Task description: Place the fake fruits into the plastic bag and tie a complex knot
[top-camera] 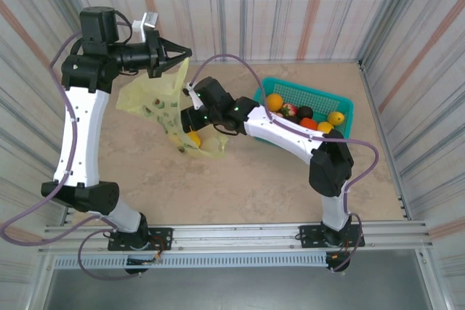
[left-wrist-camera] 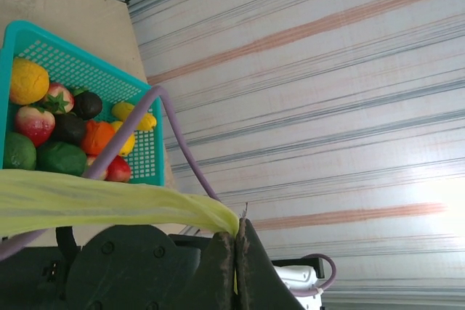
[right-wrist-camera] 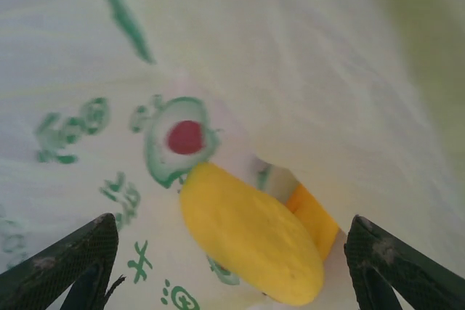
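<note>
Though loose, fruit [right-wrist-camera: 251, 234] (yellow) before hand [right-wrist-camera: 231, 226]

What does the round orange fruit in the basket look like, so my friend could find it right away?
Find the teal mesh basket, right of the plastic bag. The orange fruit sits in the basket's corner nearest that bag. It is a round, pale orange ball, while its closest neighbours are red or dark.
</note>
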Robot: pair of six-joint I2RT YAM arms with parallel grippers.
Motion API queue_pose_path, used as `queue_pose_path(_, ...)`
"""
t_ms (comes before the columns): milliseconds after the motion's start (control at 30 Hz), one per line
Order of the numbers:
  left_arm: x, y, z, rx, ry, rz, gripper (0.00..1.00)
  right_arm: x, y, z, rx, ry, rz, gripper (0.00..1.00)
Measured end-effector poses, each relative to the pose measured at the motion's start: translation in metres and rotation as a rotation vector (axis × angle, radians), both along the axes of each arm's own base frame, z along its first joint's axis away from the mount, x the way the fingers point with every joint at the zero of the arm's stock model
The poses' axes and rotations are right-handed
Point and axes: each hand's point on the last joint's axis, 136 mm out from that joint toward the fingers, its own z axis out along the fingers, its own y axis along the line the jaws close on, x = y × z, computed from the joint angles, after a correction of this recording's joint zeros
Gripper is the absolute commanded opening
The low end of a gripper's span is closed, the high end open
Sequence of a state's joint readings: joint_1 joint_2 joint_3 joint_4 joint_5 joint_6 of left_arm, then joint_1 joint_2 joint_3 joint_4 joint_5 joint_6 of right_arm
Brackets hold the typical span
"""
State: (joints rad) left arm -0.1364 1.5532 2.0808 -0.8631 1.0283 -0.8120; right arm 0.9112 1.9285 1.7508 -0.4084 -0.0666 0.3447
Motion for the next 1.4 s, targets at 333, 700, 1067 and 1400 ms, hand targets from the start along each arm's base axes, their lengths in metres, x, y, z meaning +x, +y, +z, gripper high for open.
queue_pose_path(333,-0.014,0.022,0.005,0.02,-0.016,0.085,0.0,0.004,-0.073,-0.029,-0.243,0.053,-0.115,0.78)
queue_pose_path(700,-0.041,-0.014,-0.001,0.039,0.007,-0.001,0.0,0.005,-0.125,-0.027,-0.23,0.18,-0.116,0.74)
queue_pose_path(1067,-0.033,-0.022,-0.014,0.082,0.04,0.068,0.0,-0.012,-0.112,0.056,0.083,0.304,0.007,0.66)
queue_pose_path(1400,-0.02,-0.021,-0.021,0.098,0.064,0.107,0.0,0.009,-0.169,0.108,0.314,0.378,-0.184,0.61)
